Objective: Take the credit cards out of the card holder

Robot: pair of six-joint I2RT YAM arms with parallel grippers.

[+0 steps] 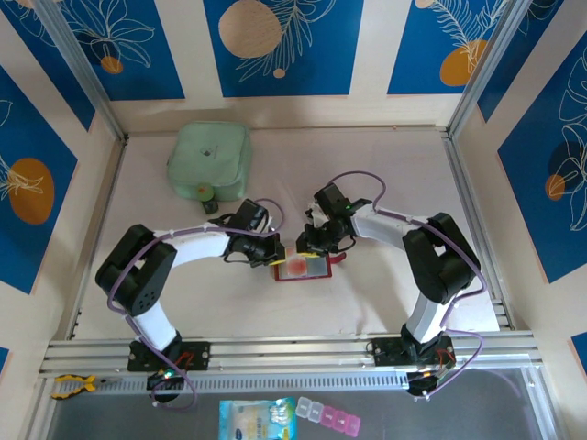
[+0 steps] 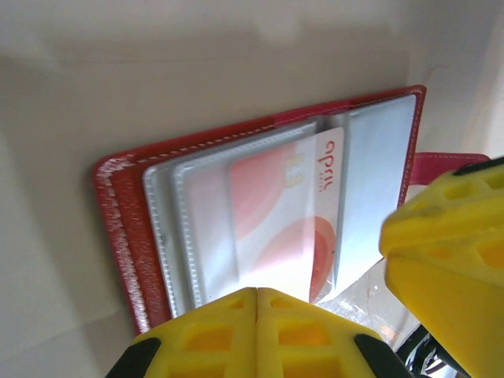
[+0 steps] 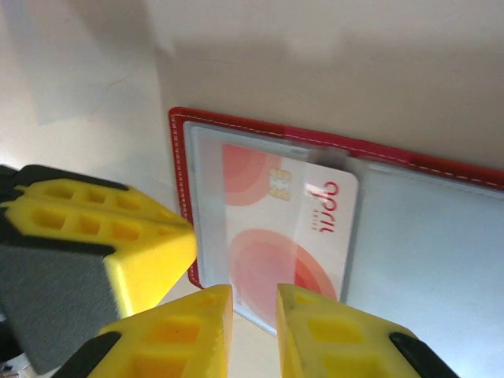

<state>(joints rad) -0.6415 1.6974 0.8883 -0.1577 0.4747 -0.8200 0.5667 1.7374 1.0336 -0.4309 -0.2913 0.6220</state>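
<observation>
Mint case (image 1: 209, 160) well beyond card holder (image 1: 319, 268)

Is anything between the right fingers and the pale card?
No separate object. The right gripper hovers at the near edge of the pale plastic card, but the clear plastic pocket of the red folding wallet covers part of it.

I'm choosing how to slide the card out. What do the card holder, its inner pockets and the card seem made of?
The card holder looks like red leather or imitation, grained with stitched edges. Its inner pockets look like clear, glossy soft plastic film, with glare and ribbed seams. The card seems stiff, smooth plastic, printed pink-red, with a metallic chip.
</observation>
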